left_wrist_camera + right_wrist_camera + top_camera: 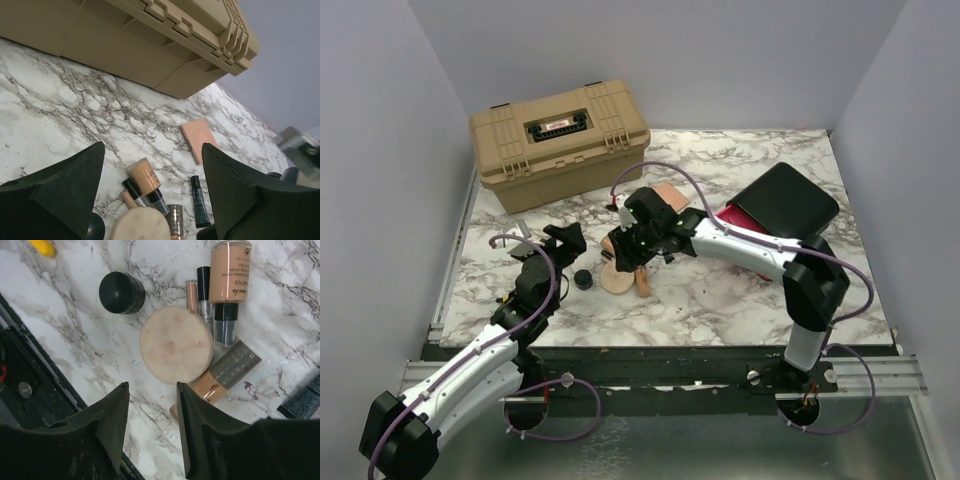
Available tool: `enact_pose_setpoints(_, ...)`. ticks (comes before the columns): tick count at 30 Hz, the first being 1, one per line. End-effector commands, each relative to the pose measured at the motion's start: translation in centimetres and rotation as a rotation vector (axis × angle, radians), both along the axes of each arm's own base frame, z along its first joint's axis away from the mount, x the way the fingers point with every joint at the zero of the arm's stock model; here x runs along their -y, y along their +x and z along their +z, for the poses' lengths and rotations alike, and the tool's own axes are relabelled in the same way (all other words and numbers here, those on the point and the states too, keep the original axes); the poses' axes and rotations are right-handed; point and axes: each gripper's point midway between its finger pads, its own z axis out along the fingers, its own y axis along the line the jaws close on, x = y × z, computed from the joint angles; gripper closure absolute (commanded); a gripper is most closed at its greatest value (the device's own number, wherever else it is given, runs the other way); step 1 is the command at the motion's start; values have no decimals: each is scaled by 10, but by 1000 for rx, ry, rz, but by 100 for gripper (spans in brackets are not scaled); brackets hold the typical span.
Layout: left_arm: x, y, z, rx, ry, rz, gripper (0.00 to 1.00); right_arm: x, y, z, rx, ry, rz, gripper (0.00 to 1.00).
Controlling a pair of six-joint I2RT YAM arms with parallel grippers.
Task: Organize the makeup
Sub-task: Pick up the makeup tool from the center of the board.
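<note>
The makeup lay in a small heap on the marble table (740, 300), near the middle. The round peach compact (176, 345) sat at the near end of the heap. It looked as if it rested partly on the tubes beside it, but the view did not make that sure. The tiny black round jar (121, 292) stood just to its left, not touching it. A peach bottle (230, 275) with a dark cap lay flat on its side next to the compact. A thin tube (203, 285) with a black cap and a small peach stick (191, 292) lay side by side by the bottle. A copper lipstick tube (224, 376) poked out at a slant from the compact's edge. A slim black tube (200, 200) lay a little apart from the heap. The flat square copper-pink compact (199, 140) lay alone farther back, between the heap and the big tan case (560, 140).

The right claw (151, 395) hung over the heap, pointing down at the near edge of the round compact. Its two fingers were a little way apart and had hold of nothing. The left claw (152, 150) was high over the table, to the left of the heap, facing the makeup and the tan case. Its fingers were spread wide and it was empty too.

The tip of a yellow pen (42, 247) showed in a corner of the right wrist view. A black box (785, 198) with some red showing sat at the far right of the table.
</note>
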Motion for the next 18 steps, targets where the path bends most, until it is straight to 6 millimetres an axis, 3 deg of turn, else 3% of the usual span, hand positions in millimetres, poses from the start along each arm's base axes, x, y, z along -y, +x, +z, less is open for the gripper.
enact_pose_setpoints(1, -10, -5, -4, -7, -20, 30, 20, 1, 8, -31, -31, -138, -64, 53)
enact_pose_setpoints(7, -16, -9, -4, 4, -36, 50, 19, 17, 20, -62, -34, -288, -140, 53)
enact_pose_setpoints(11, -16, -8, -5, 1, -37, 52, 19, 21, 25, -69, -27, -325, -165, 53)
enact_pose_setpoints(18, -15, -7, -7, -5, -35, 47, 19, 12, 23, -68, -44, -289, -145, 53)
